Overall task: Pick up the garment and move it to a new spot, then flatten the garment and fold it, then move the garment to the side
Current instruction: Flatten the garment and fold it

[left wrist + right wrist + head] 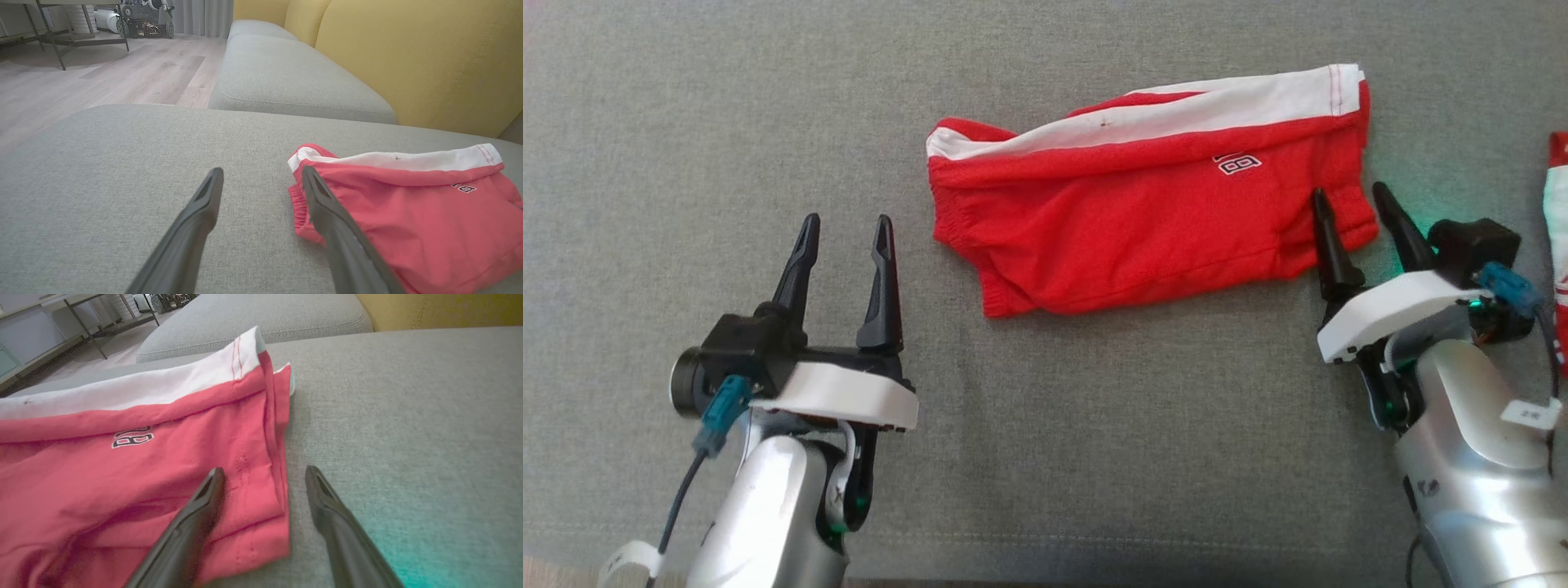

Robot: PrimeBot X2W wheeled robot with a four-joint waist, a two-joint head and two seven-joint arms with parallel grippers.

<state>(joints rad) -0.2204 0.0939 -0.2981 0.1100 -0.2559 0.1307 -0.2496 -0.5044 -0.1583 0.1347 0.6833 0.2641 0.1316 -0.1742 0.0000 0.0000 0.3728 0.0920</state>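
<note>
Both spread wide and empty, the left gripper (846, 220) and right gripper (1350, 193) flank the folded red shorts (1143, 220), hem edge between the right one's jaws, where a shallow pinch might catch one layer and undo the fold

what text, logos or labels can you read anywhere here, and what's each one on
Small black-and-white emblem on the red mesh shorts with a white band: two blocky characters, too blurred to read for certain.
Small white tag on the silver right forearm: dark marks, too small to read.
Red-and-white cloth at the head view's right edge: white marks cut off, unreadable.
No other text can be made out.
</note>
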